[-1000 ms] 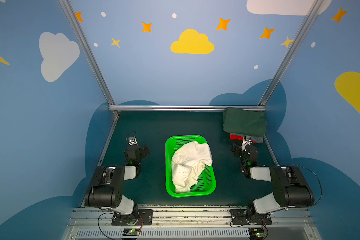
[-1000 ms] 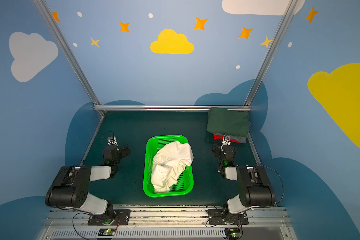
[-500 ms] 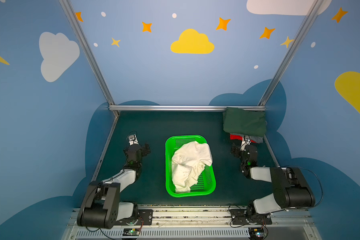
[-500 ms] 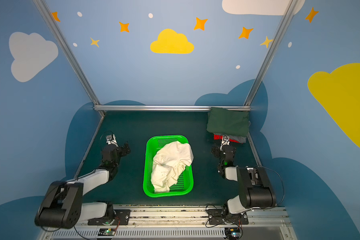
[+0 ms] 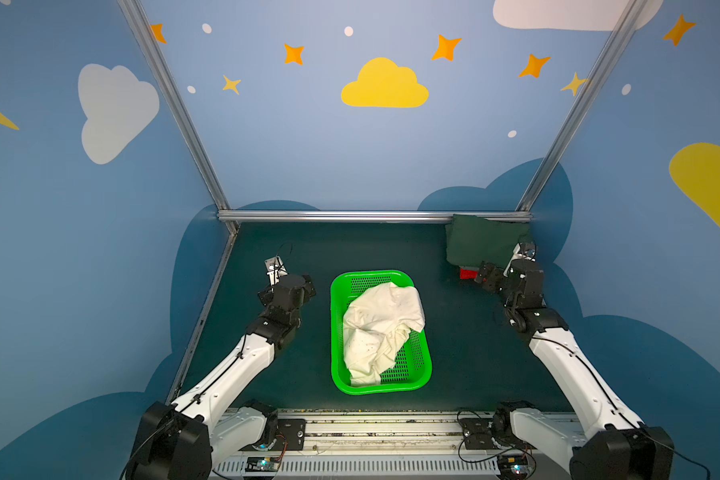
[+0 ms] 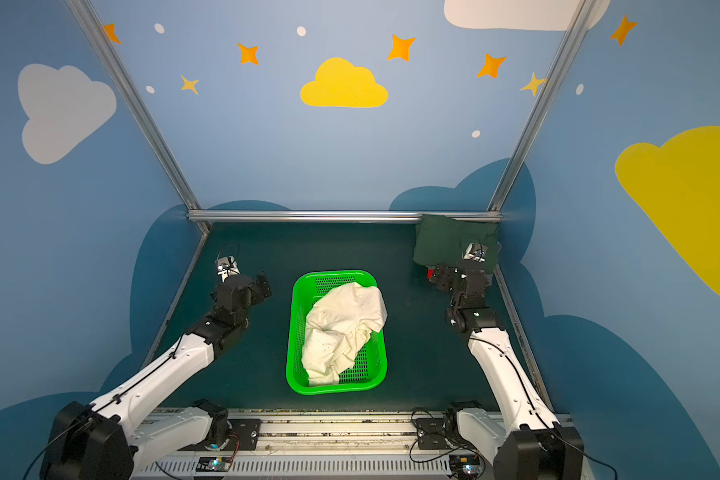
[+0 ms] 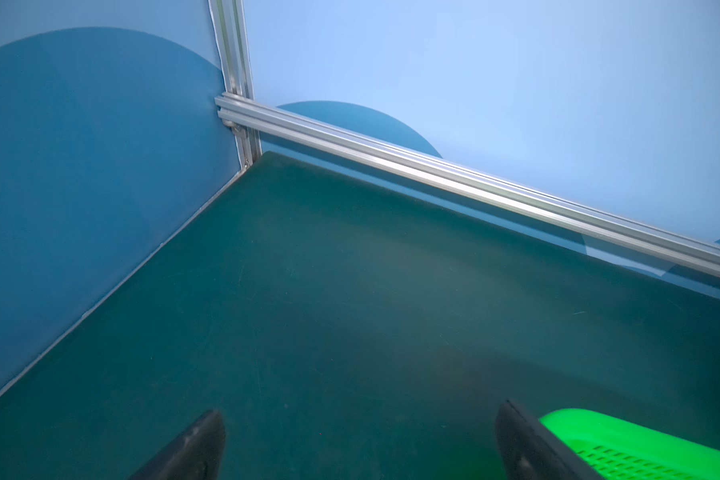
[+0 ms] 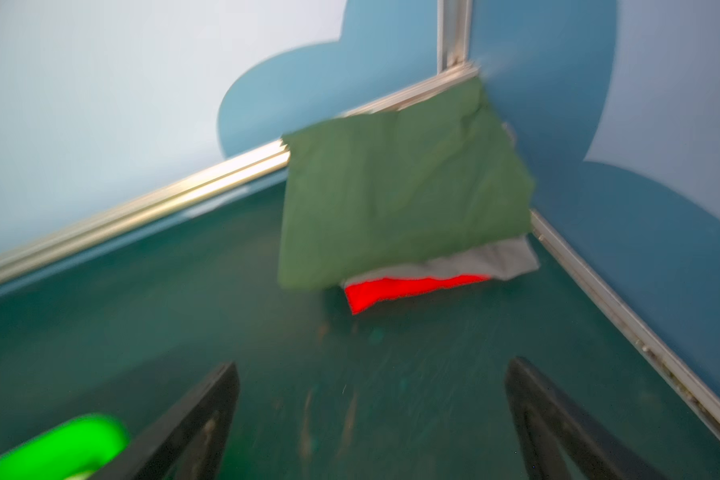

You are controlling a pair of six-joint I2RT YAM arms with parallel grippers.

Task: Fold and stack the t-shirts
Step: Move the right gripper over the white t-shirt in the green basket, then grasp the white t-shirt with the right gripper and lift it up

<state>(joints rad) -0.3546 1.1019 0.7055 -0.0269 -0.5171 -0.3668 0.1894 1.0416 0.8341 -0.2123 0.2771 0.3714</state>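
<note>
Cream-white and crumpled, the unfolded tee [image 5: 381, 328] lies heaped in the bright green basket [image 5: 336, 340] in the middle of the tabletop [image 5: 292, 245]. In the far right corner the dark green tee [image 5: 481, 243] tops a folded stack, with the grey tee [image 8: 487, 259] and the red tee [image 8: 408, 289] peeking out beneath.

The left arm's fingers [image 7: 196, 449] and the right arm's fingers [image 8: 200, 419] stand wide apart and hold nothing, one pair on each side of the basket.

The step in hand looks like fetching the heaped tee. It is best to pinch a high fold, lift it clear of the rim and spread it on bare tabletop before folding.

No brand, label or writing is legible; only small dark specks show on the cloth.
</note>
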